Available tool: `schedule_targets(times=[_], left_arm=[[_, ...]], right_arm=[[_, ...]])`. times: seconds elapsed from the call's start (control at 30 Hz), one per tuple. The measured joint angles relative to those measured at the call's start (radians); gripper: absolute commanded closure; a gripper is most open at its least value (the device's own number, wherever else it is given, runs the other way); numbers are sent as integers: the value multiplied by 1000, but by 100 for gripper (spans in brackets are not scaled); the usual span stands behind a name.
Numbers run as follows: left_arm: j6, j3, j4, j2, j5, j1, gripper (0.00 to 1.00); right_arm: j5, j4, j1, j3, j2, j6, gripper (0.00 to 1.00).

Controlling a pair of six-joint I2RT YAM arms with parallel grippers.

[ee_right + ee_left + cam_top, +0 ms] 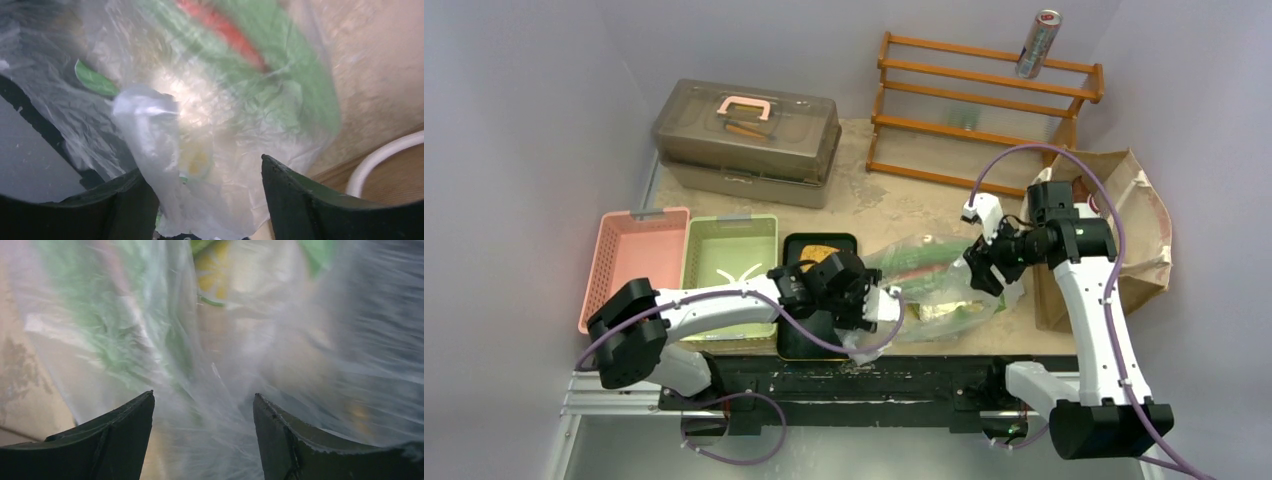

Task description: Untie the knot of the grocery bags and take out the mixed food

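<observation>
The crinkly transparent plastic bag (929,285) lies on the table between my two grippers, with green and red food showing through it. In the right wrist view a long green cucumber (300,75) and an orange-red piece (225,30) sit behind the film. A brown toast slice (817,252) rests on the black tray (796,335). My left gripper (869,305) (204,394) is open at the bag's left end, loose film between its jaws. My right gripper (984,272) (200,165) is open at the right end, a plastic flap hanging between its jaws. The brown paper bag (1144,220) stands behind the right arm.
A pink basket (629,265) and a green basket (724,265) sit left of the tray. The grey lidded case (744,125) is at the back left. A wooden rack (984,110) with a silver can (1037,45) on top stands at the back right.
</observation>
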Motion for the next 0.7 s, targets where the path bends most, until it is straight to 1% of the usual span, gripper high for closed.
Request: schedule_targets(times=[0.1, 0.2, 0.23, 0.3, 0.33, 0.37, 0.47, 0.57, 0.67, 0.7], left_arm=[[-97, 74, -4, -4, 9, 49, 31], [-166, 116, 18, -31, 2, 83, 41], [-186, 122, 22, -44, -6, 87, 46], [-208, 124, 23, -54, -23, 89, 48], [-221, 125, 23, -54, -29, 91, 46], [-234, 125, 19, -53, -31, 95, 41], [-277, 124, 6, -54, -11, 130, 30], [-302, 124, -13, -64, 14, 155, 22], [-319, 124, -43, -86, 48, 154, 21], [-323, 124, -55, -95, 60, 154, 20]], right_arm=[[-42, 1, 1, 101, 18, -1, 27], [-89, 12, 10, 185, 16, -10, 30], [-102, 16, 21, 198, 11, -15, 32], [-120, 21, 55, 203, -4, -23, 43], [-124, 21, 82, 203, -11, -24, 51], [-134, 23, 114, 203, -16, -27, 58], [-166, 32, 225, 201, -19, -34, 72], [-188, 64, 336, 176, -13, -41, 76], [-188, 114, 439, 107, -5, -48, 83], [-187, 118, 444, 103, -4, -48, 86]])
